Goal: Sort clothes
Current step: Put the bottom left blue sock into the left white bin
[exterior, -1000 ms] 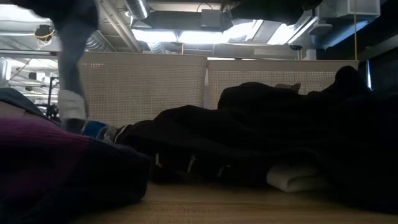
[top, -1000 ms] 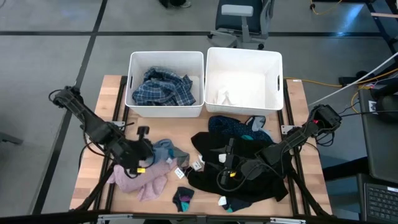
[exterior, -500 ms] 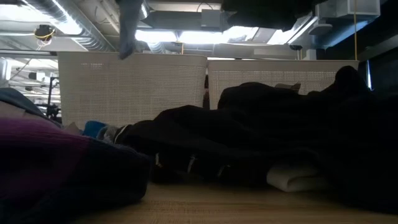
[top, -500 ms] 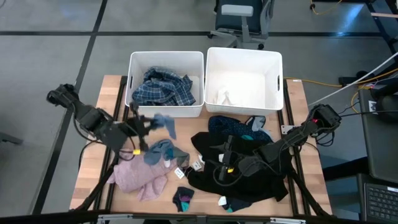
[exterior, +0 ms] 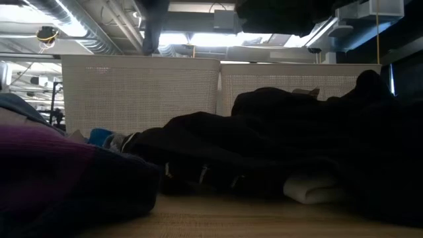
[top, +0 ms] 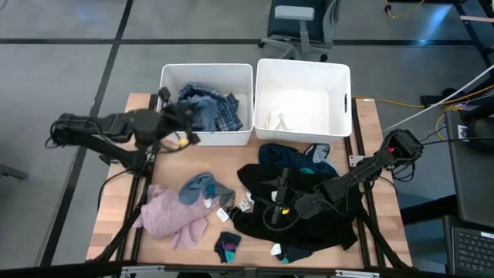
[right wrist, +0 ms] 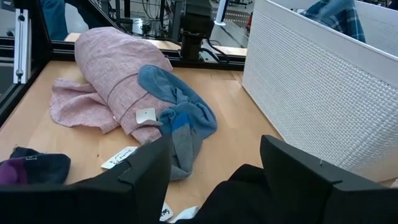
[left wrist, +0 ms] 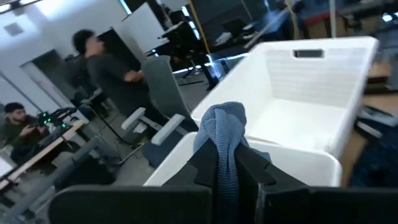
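- Now that it has swung up from the table, the left gripper (top: 179, 117) hangs over the left white bin (top: 169, 133), pinched on a small blue sock (left wrist: 222, 134).
- It looks ready to drop beside the blue plaid shirt (top: 220, 113).
- The right gripper (top: 279, 207) waits, spread wide, over the black clothes (top: 324, 228); the pink fuzzy top (top: 170, 220) stays unsorted.

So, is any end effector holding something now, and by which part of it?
The left end effector pinches a small blue cloth by its bunched lower part, over the left bin. The right end effector is open and holds nothing.
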Robot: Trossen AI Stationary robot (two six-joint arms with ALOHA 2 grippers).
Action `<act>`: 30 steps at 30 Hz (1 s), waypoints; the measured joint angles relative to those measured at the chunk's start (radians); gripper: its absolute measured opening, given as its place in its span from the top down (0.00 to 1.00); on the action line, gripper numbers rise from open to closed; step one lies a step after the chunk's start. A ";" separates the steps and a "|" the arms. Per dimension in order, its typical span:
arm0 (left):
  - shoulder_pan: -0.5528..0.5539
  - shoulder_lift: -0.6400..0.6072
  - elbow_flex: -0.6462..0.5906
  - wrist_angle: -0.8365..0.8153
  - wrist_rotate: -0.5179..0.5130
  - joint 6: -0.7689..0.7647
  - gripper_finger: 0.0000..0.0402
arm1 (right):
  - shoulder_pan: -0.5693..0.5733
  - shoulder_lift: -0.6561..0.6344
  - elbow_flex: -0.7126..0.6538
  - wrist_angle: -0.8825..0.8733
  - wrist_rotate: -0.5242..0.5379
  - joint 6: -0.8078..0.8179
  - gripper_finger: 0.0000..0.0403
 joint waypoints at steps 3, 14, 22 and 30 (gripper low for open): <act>0.112 0.016 0.000 0.058 0.095 0.019 0.96 | 0.000 0.000 0.000 -0.001 0.000 0.000 0.39; 0.387 0.160 0.000 0.080 0.283 -0.133 0.96 | 0.000 0.000 0.000 -0.024 0.000 0.006 0.39; 0.425 0.260 0.000 0.066 0.285 -0.166 0.86 | 0.000 0.000 0.000 -0.037 0.000 0.027 0.39; 0.445 0.269 0.008 -0.052 0.306 -0.207 0.63 | 0.000 0.000 0.000 -0.046 0.000 0.053 0.39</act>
